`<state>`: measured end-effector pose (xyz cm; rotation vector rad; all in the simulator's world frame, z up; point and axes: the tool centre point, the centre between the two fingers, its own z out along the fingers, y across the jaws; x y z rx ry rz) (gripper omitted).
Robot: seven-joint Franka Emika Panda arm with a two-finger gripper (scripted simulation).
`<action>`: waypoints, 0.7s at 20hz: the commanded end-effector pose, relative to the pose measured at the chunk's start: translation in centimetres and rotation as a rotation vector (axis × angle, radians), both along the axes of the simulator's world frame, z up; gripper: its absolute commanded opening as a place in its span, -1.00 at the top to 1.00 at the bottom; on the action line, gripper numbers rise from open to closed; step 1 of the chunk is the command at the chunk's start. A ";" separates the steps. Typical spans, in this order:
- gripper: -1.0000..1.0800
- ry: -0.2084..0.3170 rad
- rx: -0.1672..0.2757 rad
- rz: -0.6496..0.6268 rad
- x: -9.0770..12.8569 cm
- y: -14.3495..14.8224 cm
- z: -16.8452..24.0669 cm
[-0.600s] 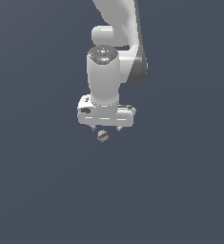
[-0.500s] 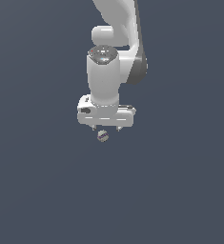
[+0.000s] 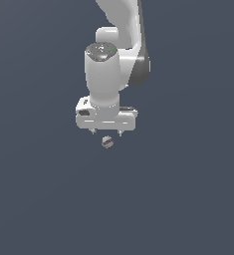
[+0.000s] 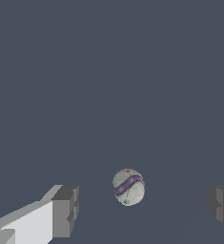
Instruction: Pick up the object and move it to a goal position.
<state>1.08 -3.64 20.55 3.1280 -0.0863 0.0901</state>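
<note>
The gripper [image 3: 106,133] points straight down with its two fingers spread wide apart, holding nothing. In the wrist view one grey fingertip [image 4: 66,211] shows at one side and the other at the far edge, with a broad gap between them.

The ball [image 3: 107,142], a tiny pale grey-white sphere with a purplish band curving across it, sits just below the fingertips in the exterior view, roughly centred under the gripper. In the wrist view the ball [image 4: 128,187] lies in the gap between the two fingers, touching neither, somewhat nearer the finger with the white body behind it. Whether the fingertips are down to the ball's level or above it cannot be told for sure.

Above the gripper, the white arm [image 3: 104,79] rises upright and bends away toward the top of the exterior view.

Nothing else lies near the ball. The floor [image 3: 188,199] is a flat, even, dark blue-grey plane that fills both views, with no edges, walls or markings to be seen.
</note>
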 end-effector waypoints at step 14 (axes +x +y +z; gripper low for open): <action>-0.92 0.016 -0.004 0.108 -1.5 -0.4 -3.3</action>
